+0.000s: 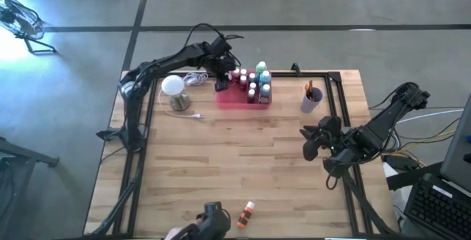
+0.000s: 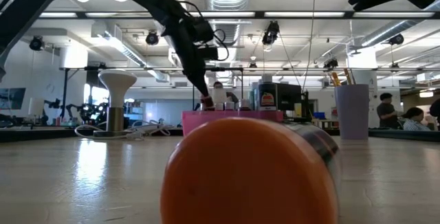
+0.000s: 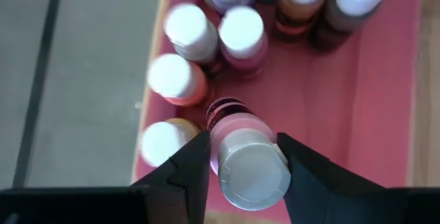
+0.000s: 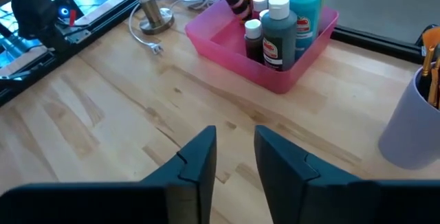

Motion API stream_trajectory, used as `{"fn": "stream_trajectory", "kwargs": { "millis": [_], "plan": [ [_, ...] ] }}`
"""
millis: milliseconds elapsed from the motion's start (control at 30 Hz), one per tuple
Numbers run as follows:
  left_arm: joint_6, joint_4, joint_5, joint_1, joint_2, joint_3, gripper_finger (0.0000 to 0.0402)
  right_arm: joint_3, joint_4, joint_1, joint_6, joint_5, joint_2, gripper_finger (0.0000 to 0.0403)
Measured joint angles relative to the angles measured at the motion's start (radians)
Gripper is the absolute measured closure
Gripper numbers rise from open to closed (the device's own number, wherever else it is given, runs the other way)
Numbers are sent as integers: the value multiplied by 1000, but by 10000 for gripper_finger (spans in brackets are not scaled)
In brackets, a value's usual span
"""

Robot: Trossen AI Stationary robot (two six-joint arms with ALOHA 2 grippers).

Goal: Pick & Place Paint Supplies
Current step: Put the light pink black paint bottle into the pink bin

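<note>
A pink tray (image 1: pixel 228 100) on the far middle of the table holds several white-capped bottles (image 3: pixel 206 38) and the taller green and blue bottles (image 1: pixel 263 74). My left gripper (image 3: pixel 244 141) hangs over the tray's left end (image 1: pixel 223 84), shut on a pink bottle (image 3: pixel 237 124). An orange bottle (image 1: pixel 247 211) lies on its side at the near edge and fills the low view (image 2: pixel 254 176). Paintbrushes stand in a grey cup (image 1: pixel 311 99). My right gripper (image 4: pixel 235 148) hovers open over bare wood on the right (image 1: pixel 313 140). My left gripper pinches the pink bottle between its two fingers at the neck, just under the white cap (image 3: pixel 251 172). The fingers (image 3: pixel 196 159) come from above, pointing down. The bottle tilts, with its lower end (image 3: pixel 225 108) down inside the tray; I cannot tell whether it touches the floor.
A white globe lamp (image 1: pixel 174 87) with its coiled cord (image 1: pixel 195 78) stands just left of the tray. A black frame rail (image 1: pixel 335 93) runs along the far and right sides. Bare wood lies between the tray and the near edge.
</note>
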Motion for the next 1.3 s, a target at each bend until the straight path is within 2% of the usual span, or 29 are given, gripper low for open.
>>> {"fn": "stream_trajectory", "kwargs": {
  "millis": [333,933,1100,1300],
  "plan": [
    [15,-1,1,0,57,2,257,0,0,0,0,0,0,280],
    [-4,23,34,-1,58,11,257,0,0,0,0,0,0,231],
    [-19,-16,47,-1,61,53,257,0,0,0,0,1,0,219],
    [-37,-178,76,2,166,223,257,1,0,0,0,1,0,206]
  ]
}}
